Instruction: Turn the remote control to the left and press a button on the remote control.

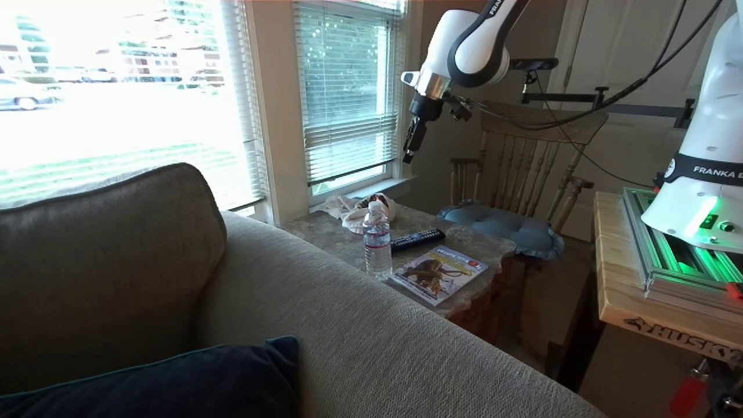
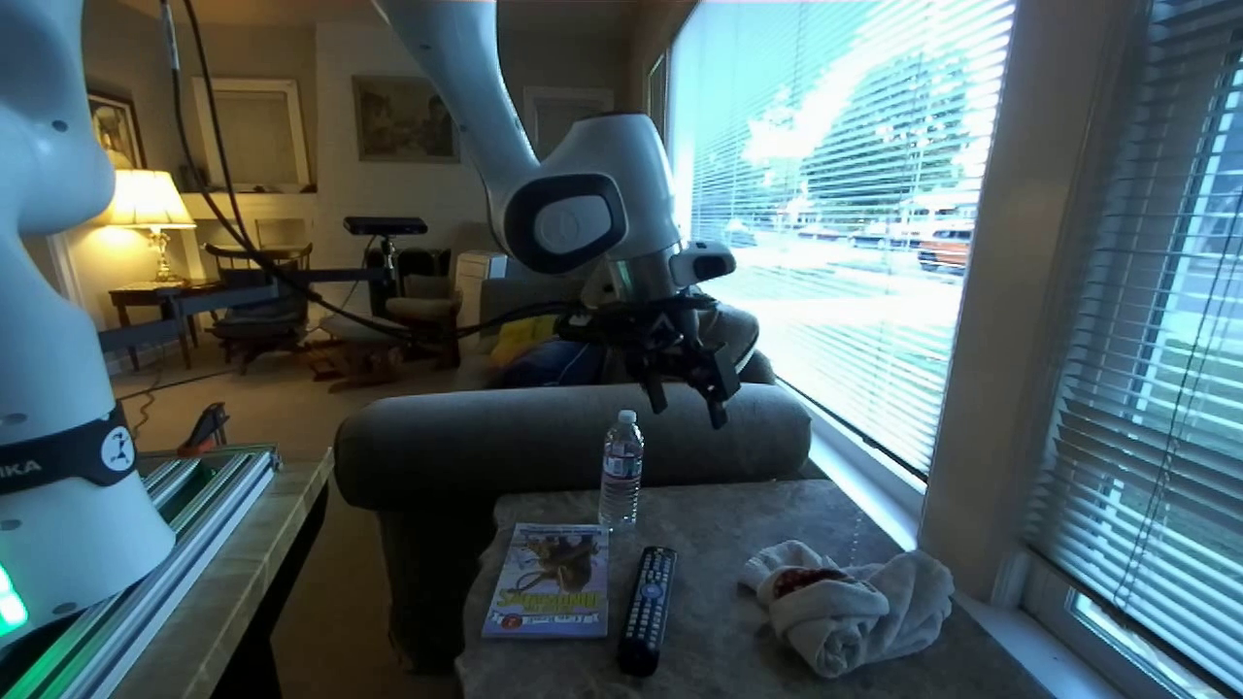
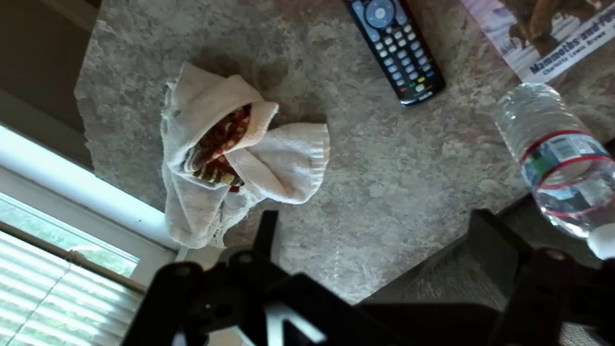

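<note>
The remote control is a slim black bar with many small buttons and lies flat on the stone-topped table (image 2: 719, 524). It shows in both exterior views (image 1: 418, 239) (image 2: 648, 610) and at the top of the wrist view (image 3: 396, 50), where the frame edge cuts off one end. In an exterior view the bottle partly covers its near end. My gripper (image 3: 375, 216) is open with nothing between its fingers. In both exterior views the gripper (image 1: 408, 157) (image 2: 688, 413) hangs high above the table, apart from the remote, with its fingers pointing down.
A clear water bottle (image 1: 377, 247) (image 2: 621, 476) stands upright near the remote and the sofa arm (image 2: 573, 437). A printed magazine (image 2: 550, 582) lies beside the remote. A crumpled white cloth (image 3: 288, 158) with something patterned in it lies towards the window. A chair (image 1: 499, 226) stands by the table.
</note>
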{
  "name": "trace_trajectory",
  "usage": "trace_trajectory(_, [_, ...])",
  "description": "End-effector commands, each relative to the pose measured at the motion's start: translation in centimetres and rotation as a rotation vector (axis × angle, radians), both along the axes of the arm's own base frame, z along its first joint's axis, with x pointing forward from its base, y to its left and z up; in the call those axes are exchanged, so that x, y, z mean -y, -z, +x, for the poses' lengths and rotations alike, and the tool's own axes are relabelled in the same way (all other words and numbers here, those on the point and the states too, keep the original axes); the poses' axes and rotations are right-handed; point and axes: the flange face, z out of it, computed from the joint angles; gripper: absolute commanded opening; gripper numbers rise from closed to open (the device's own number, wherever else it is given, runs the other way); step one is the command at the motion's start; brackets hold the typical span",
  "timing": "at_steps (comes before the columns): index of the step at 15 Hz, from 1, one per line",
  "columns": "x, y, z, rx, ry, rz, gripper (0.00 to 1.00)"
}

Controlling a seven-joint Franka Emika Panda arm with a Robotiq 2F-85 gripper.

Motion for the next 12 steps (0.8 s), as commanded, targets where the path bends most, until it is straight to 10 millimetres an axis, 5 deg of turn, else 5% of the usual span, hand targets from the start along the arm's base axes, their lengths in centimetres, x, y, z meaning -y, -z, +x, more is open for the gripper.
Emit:
trace_trajectory(1, [0.5,0.2,0.2,-0.001,0.003,-0.011,1.00])
trace_trajectory(4, [-1.1,-0.1,-0.8,-0.004,-0.112,0.026,1.00])
trace_trajectory(7, [-2.7,1.7,0.3,-0.030,-0.290,0.049,1.00])
trace_trajectory(12, [-1.6,4.1,1.4,-0.076,-0.492,0.011,1.00])
